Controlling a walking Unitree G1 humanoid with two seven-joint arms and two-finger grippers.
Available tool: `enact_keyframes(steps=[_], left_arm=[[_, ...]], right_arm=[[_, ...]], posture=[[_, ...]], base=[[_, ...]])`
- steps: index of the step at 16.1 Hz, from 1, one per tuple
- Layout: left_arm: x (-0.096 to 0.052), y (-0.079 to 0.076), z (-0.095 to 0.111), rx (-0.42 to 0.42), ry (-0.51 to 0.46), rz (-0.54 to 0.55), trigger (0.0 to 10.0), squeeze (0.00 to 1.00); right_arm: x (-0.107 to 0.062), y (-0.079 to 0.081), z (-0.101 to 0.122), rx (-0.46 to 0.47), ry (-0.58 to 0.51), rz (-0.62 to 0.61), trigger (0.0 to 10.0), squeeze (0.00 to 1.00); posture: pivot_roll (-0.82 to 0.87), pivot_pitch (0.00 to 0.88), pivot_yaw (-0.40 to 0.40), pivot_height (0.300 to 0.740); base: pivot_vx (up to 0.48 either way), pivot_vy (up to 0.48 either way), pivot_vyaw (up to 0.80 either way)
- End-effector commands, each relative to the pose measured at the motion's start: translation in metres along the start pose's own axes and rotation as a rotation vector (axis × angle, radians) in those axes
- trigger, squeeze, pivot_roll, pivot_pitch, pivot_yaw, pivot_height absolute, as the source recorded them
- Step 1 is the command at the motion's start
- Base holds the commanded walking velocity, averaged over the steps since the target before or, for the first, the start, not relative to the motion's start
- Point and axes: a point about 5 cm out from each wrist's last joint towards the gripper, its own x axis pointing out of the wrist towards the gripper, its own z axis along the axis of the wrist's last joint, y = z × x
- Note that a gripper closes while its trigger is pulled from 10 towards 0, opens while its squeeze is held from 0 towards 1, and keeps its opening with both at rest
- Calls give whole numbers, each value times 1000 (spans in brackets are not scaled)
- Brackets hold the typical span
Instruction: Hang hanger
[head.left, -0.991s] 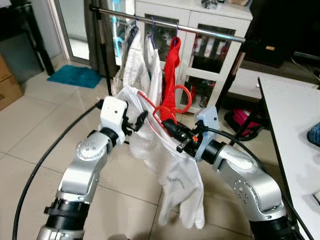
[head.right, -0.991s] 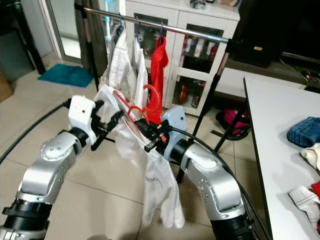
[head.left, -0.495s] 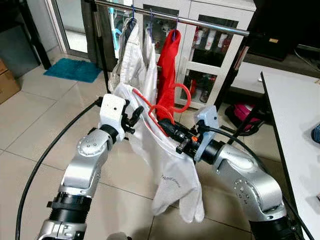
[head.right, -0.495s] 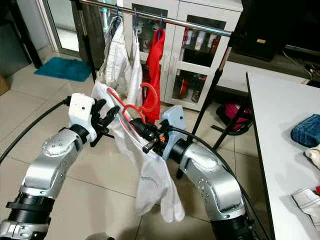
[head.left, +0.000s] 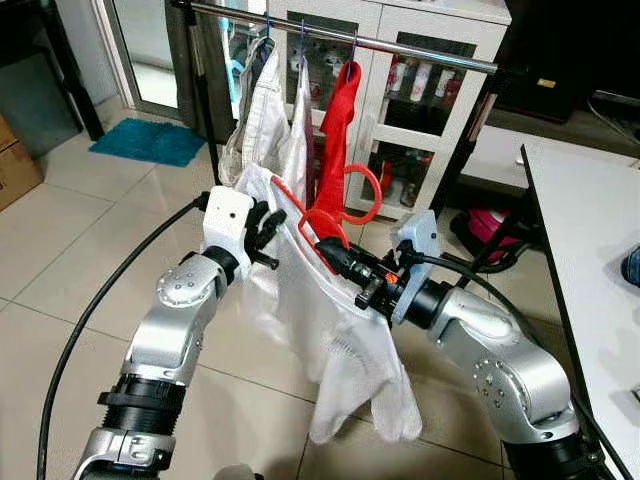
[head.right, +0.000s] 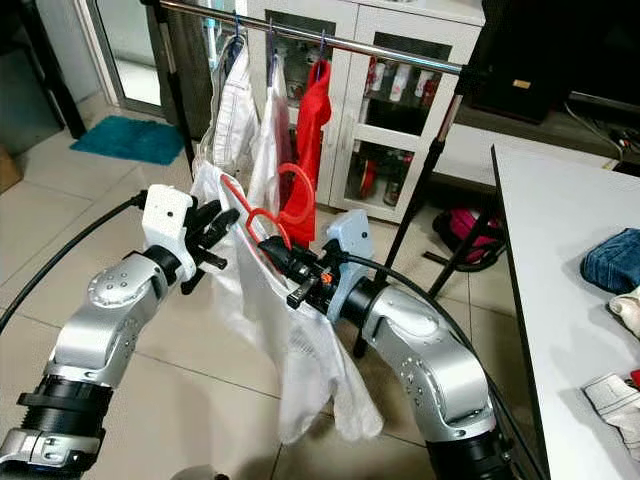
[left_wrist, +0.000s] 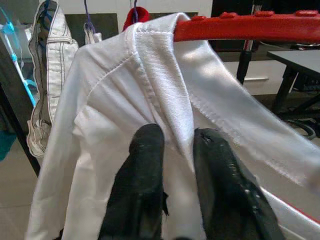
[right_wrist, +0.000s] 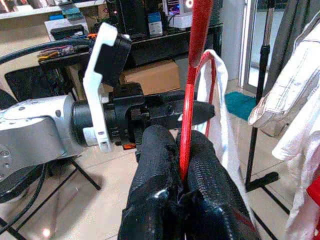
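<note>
A red hanger (right_wrist: 190, 100) carries a white garment (head.left: 340, 340) that hangs down between my two arms. My right gripper (head.left: 335, 255) is shut on the hanger's thin red bar, just below its hook (head.left: 376, 195). My left gripper (left_wrist: 177, 132) is open around a fold of the garment's collar, close under the hanger's shoulder (left_wrist: 250, 27). Both are held up in front of a clothes rail (head.left: 430, 55). On the rail hang a white jacket (head.left: 262, 110), another white piece (head.left: 298, 120) and a red garment (head.left: 335, 140).
A white cabinet with glass doors (head.left: 400, 130) stands behind the rail. A white table (head.left: 590, 250) with folded clothes (head.right: 610, 260) runs along the right. A black cable (head.left: 90, 320) crosses the tiled floor at left, near a blue mat (head.left: 145, 140) and a cardboard box (head.left: 15, 160).
The camera has tilted down a little. The garment's lower end has hardly moved. Only my right gripper keeps its hold.
</note>
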Motion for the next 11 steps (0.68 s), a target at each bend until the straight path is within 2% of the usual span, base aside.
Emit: enact_keyframes(steps=[1,4,8,11], left_arm=[[3,1,1,5,7,0,0,0],[2,1,4,3,-14,-1,0,0],[-6,2,12,-4,-62,0,0,0],[-18,16,28,3,-144,70,0,0]], right_arm=[[-1,6,12,-25,-49,35,0,0],[-1,4,10,-25,-40,21,0,0],[-3,-13,0,-56,52,-97,0,0],[-11,-20,-12,-98,157,-90,0,0]], posture=[[0,0,-62,740],[2,0,-65,740],[6,0,-65,740],[14,0,-70,740]], base=[[0,0,0],[0,0,0],[0,0,0],[0,0,0]])
